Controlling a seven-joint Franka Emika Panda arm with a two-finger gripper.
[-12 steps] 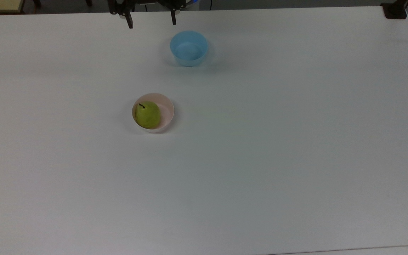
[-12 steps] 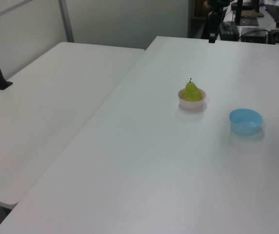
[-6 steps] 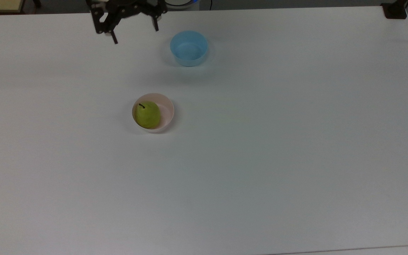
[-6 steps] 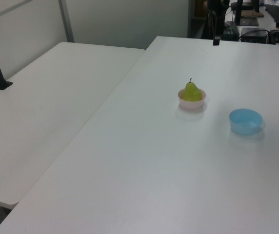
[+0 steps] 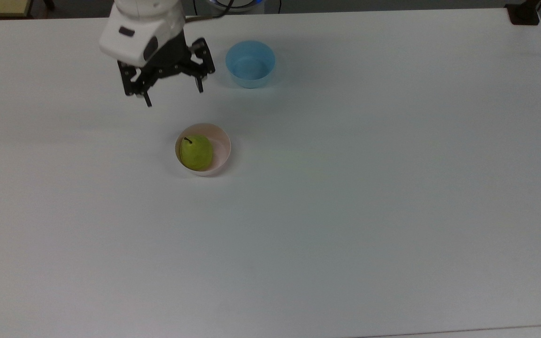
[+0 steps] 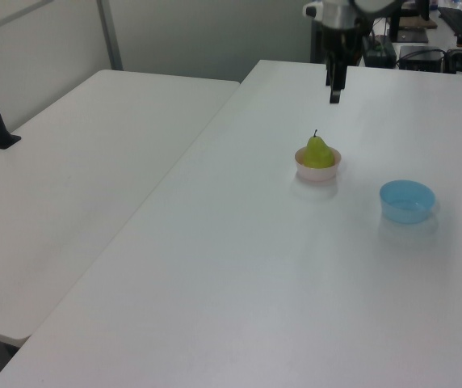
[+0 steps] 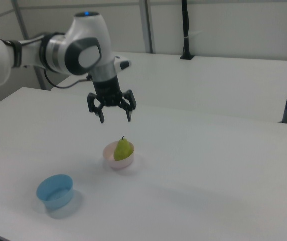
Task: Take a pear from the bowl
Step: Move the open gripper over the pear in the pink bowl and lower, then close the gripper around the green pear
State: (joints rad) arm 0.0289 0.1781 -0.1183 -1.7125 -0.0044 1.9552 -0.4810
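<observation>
The table carried two bowls, the pink bowl and a blue bowl well apart from it, and one pear that sat upright inside the pink bowl. The gripper hung above the table near the pink bowl with its fingers spread wide and empty. To do the approach well, I judged it should center over the pear, come straight down and close around the rounded body below the stem, probably clear of the rim.

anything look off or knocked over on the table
Nothing stands out. The yellow-green pear sits stem-up in the pale pink bowl, the light blue bowl stands upright, and the gripper hovers with fingers open.
</observation>
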